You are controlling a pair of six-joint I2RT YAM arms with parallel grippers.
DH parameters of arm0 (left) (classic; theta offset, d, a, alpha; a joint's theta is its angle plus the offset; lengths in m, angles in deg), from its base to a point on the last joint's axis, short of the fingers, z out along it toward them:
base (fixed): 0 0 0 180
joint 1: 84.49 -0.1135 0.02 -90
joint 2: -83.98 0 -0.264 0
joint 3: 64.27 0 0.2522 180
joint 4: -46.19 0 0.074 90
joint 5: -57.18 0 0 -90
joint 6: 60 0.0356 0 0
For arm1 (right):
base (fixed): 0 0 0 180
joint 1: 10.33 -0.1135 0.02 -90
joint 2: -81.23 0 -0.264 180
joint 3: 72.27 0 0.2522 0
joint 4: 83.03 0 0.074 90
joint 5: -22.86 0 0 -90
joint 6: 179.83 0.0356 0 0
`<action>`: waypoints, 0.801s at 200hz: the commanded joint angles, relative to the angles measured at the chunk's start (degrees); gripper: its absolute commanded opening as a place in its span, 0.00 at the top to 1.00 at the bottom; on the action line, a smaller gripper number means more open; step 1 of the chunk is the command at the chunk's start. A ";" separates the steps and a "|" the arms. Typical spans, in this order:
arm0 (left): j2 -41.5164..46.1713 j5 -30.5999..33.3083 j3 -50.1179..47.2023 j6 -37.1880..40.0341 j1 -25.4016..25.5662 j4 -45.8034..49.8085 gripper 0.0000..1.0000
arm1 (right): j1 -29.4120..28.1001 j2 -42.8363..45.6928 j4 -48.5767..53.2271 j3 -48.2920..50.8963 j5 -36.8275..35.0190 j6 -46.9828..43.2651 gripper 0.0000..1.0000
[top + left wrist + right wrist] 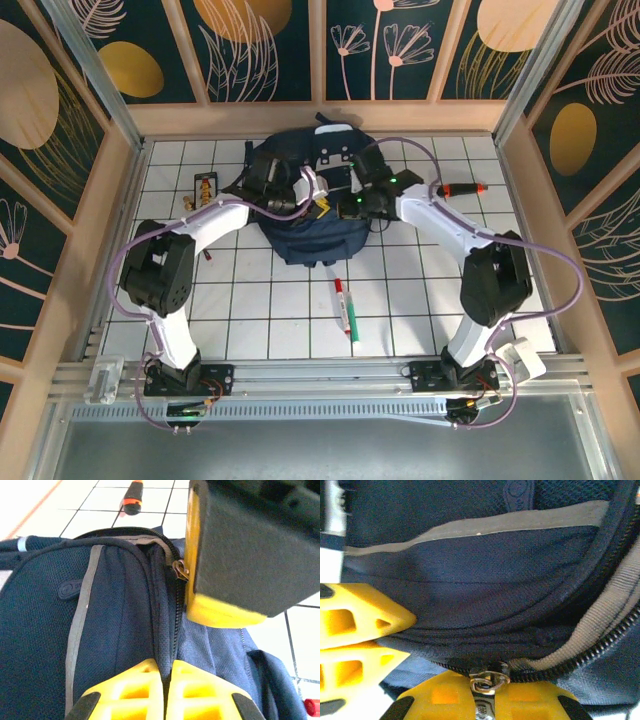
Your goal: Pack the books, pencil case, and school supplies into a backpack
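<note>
The backpack (305,240) lies at the middle of the worktop (400,290), close to its far edge, and both arms reach in over its upper part. The left gripper (166,666) has its fingers (135,690) pressed together on the fabric along the zip line, pinning that side of the bag. The right gripper (487,687) has its fingers clamped on the metal zip pull (180,570), just beyond the left one along the same zip track.

The step in hand looks like working the main zip, one arm bracing the cloth while the other draws the slider. Whether the zip is being opened or closed cannot be told.

The marker pen (346,308) lies on bare worktop between the backpack and the near edge, well apart from the bag, so packing is not finished and opening seems the likelier aim.

The next move calls for the right arm to pull the slider along the curve of the track, following the teeth rather than lifting. The left arm must keep the fabric taut, or the soft bag will bunch and the slider will jam.
</note>
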 commanded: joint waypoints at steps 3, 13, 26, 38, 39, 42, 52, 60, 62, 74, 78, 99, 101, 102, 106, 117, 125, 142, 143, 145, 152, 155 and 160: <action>2.78 1.59 -2.22 6.56 -1.24 4.49 1.00 | 9.89 5.05 -1.18 3.29 9.70 -3.69 1.00; 2.92 2.75 -2.54 8.01 -1.29 4.79 1.00 | 12.06 4.93 -1.21 3.77 13.25 -4.71 1.00; 3.16 4.47 -3.06 9.66 -1.27 5.27 1.00 | 14.53 4.27 -1.07 4.04 17.13 -5.95 1.00; 3.39 6.14 -3.27 10.08 -1.27 5.75 1.00 | 16.04 3.10 0.20 3.40 21.25 -7.83 1.00; 3.43 6.21 -3.27 10.10 -1.26 5.78 1.00 | 16.12 2.97 0.38 3.36 21.63 -8.03 1.00; 3.51 6.49 -3.33 10.19 -1.26 5.88 1.00 | 16.34 2.65 0.65 3.13 22.53 -8.39 1.00; 3.79 6.82 -3.75 10.25 -1.28 5.82 1.00 | 16.88 2.16 1.09 2.77 25.28 -9.41 0.94; 4.15 6.83 -4.26 9.59 -1.25 5.11 1.00 | 16.83 2.45 0.89 2.65 25.07 -9.96 0.90; 4.21 6.65 -4.37 9.42 -1.21 4.93 1.00 | 16.88 2.52 0.68 2.69 24.81 -9.95 0.90; 4.78 5.57 -4.99 9.56 -1.30 4.40 1.00 | 16.97 3.46 -0.24 3.25 20.33 -9.49 0.92; 4.98 5.42 -5.29 9.40 -1.26 3.97 1.00 | 16.90 3.59 -0.32 3.27 18.10 -9.47 0.95; 6.17 4.86 -6.86 7.61 -1.26 1.03 1.00 | 16.61 3.02 0.74 2.20 11.36 -9.58 0.98; 6.21 4.60 -6.80 7.32 -1.30 0.90 1.00 | 16.50 2.99 0.73 2.16 11.23 -9.69 0.97; 6.25 4.51 -6.79 7.19 -1.32 0.85 1.00 | 16.44 3.04 0.68 2.17 11.17 -9.71 0.96; 6.14 3.97 -6.63 6.99 -1.26 0.88 1.00 | 15.84 3.15 0.26 2.16 10.99 -9.93 0.93; 6.03 2.60 -6.11 6.74 -1.26 1.15 1.00 | 13.75 4.24 -1.40 2.87 10.05 -11.12 0.91; 5.79 2.10 -5.87 6.09 -1.26 0.98 1.00 | 11.81 5.18 -2.69 3.46 8.67 -11.69 0.86; 5.59 1.72 -5.08 5.14 -1.30 1.31 1.00 | 7.61 7.61 -4.96 4.91 7.40 -13.12 0.72; 5.58 1.67 -5.05 5.09 -1.28 1.32 1.00 | 7.38 7.72 -5.06 4.99 7.23 -13.14 0.72; 5.58 1.60 -4.96 4.94 -1.26 1.32 1.00 | 6.83 7.95 -5.25 5.23 6.84 -13.15 0.71; 5.46 1.54 -4.65 4.03 -1.25 1.37 1.00 | 5.15 8.64 -5.83 5.78 5.28 -12.47 0.68; 5.38 1.48 -4.47 3.73 -1.24 1.56 1.00 | 4.44 8.90 -5.96 5.90 4.32 -11.77 0.66; 5.26 1.13 -4.09 3.70 -1.25 2.08 1.00 | 3.34 9.15 -6.04 6.23 2.35 -10.19 0.64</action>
